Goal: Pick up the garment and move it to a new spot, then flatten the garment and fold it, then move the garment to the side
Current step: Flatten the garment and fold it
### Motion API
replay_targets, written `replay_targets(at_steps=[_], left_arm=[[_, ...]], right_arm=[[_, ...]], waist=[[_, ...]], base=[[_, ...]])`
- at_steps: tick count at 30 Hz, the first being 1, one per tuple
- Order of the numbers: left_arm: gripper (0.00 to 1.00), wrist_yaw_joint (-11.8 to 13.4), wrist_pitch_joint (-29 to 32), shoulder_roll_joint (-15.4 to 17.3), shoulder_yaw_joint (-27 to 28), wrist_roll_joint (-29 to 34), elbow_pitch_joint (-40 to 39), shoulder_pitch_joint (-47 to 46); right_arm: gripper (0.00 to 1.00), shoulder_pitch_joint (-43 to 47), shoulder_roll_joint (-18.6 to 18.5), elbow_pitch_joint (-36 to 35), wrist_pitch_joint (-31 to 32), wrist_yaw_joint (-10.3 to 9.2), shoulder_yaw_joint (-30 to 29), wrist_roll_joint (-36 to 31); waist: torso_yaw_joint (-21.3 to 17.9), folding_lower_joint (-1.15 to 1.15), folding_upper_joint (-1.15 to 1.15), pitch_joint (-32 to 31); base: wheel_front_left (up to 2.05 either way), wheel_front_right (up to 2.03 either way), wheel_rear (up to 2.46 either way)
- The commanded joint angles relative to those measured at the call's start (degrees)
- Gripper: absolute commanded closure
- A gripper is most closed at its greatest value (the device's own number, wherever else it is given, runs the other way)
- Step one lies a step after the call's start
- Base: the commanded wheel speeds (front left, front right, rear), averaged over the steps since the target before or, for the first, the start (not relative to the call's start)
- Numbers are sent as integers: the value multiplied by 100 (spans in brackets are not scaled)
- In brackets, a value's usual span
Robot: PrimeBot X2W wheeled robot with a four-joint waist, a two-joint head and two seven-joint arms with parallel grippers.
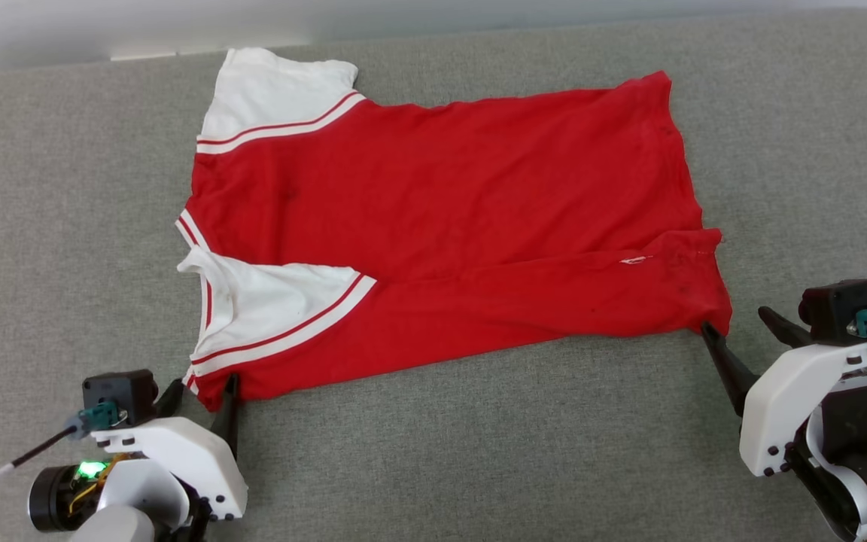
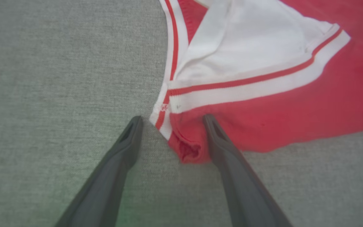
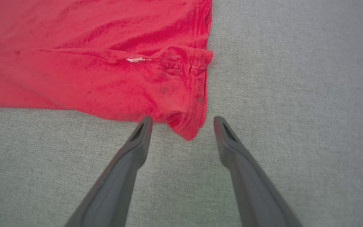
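Observation:
The garment (image 1: 448, 218), a red T-shirt with white striped sleeves, lies on the grey surface with its near long side folded over onto itself. Its collar end points left and its hem right. My left gripper (image 1: 204, 385) stands open at the near left corner; in the left wrist view that red corner (image 2: 187, 148) sits between the spread fingers (image 2: 222, 142). My right gripper (image 1: 734, 320) is open at the near right hem corner, and the right wrist view shows that corner's tip (image 3: 187, 130) between its fingers (image 3: 140, 132), untouched by either.
Grey fabric (image 1: 479, 452) stretches all around the shirt, with a broad strip of it between my two arms at the front. A pale wall (image 1: 102, 22) runs along the far edge. A thin dark cable (image 1: 12, 463) trails from the left wrist.

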Motion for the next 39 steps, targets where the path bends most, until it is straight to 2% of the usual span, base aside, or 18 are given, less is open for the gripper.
replay_targets(at_steps=[1, 3, 4, 5, 6, 12, 15, 18, 22, 30, 39], left_arm=[[0, -26, 131, -17, -72, -47, 134, -2], [2, -114, 325, -29, -228, -85, 227, 46], [53, -188, 442, -37, -328, -103, 259, 54], [93, -251, 506, -66, -381, -131, 272, 55], [100, -313, 521, -89, -415, -137, 278, 45], [100, -444, 251, -92, -378, -89, 245, -29], [100, -445, 79, -32, -315, -8, 73, -66], [100, -489, -13, 76, -333, 110, -181, -141], [100, -536, -29, 250, -373, 246, -605, -117], [100, -547, 15, 460, -465, 424, -1237, -118], [100, -580, 0, 484, -551, 594, -1228, -296]], right_arm=[[0, 38, 1, -37, -8, -4, -21, 17], [0, 18, -21, -52, -15, -4, -40, 2], [0, -15, -32, -61, -30, -4, -49, -17], [0, -49, -41, -65, -42, -4, -54, -31], [0, -78, -52, -54, -54, -4, -59, -45], [0, -211, -199, 128, 22, -4, -53, -99], [0, -234, -143, 361, 79, -4, -168, 19], [0, -231, -360, 641, 117, -4, -132, -148], [0, -355, -173, 930, 196, -4, -352, -81], [0, -601, -106, 1547, 432, -4, -377, -346], [0, -783, 10, 2216, 562, 0, -189, -139]], waist=[[-6, 0, 0, 52], [-2, 0, 0, 93], [3, 0, 0, 104], [9, 0, 0, 106], [20, 0, 0, 94], [137, 0, 0, -140], [220, 0, 0, -294], [334, 0, 0, -413], [421, 0, 0, -501], [556, 0, 0, -367], [738, 0, 0, -44]], base=[[0, 0, 0], [0, 0, 0], [0, 0, 0], [0, 0, 0], [0, 0, 0], [0, 0, 0], [0, 0, 0], [0, 0, 0], [0, 0, 0], [0, 0, 0], [0, 0, 0]])
